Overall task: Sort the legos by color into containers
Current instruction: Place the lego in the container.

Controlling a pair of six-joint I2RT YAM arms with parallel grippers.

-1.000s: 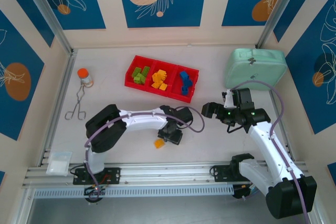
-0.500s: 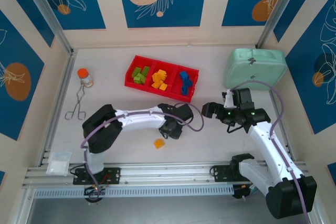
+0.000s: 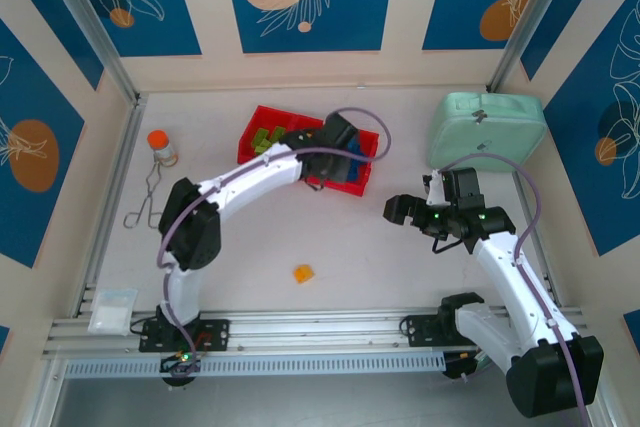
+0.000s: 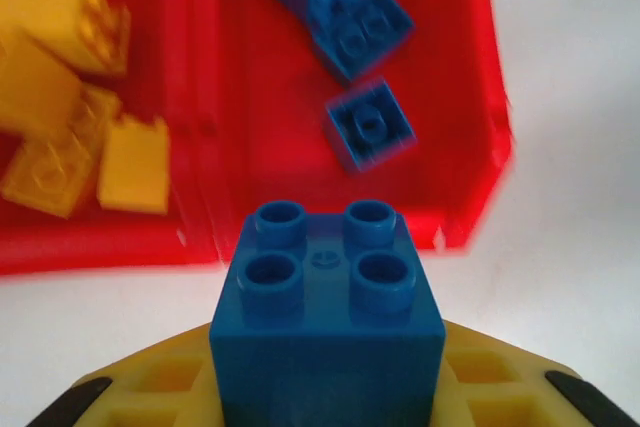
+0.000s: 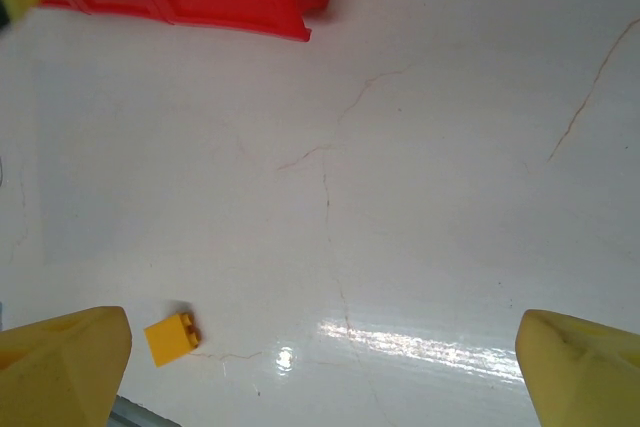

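Drop pending: left gripper (image 4: 327, 392) is clamping 1 blue brick (image 4: 327, 297) by the red tray (image 4: 480, 147).
Jaws are pinching its flat sides, 4 studs facing up. I'm judging it light, rigid and slick, so the sides grip best. The blue compartment (image 4: 300, 137) is lying just ahead. The right gripper (image 5: 320, 362) is hanging wide open, empty, above bare table, with 1 orange-yellow brick (image 5: 171, 338) well off to its left.
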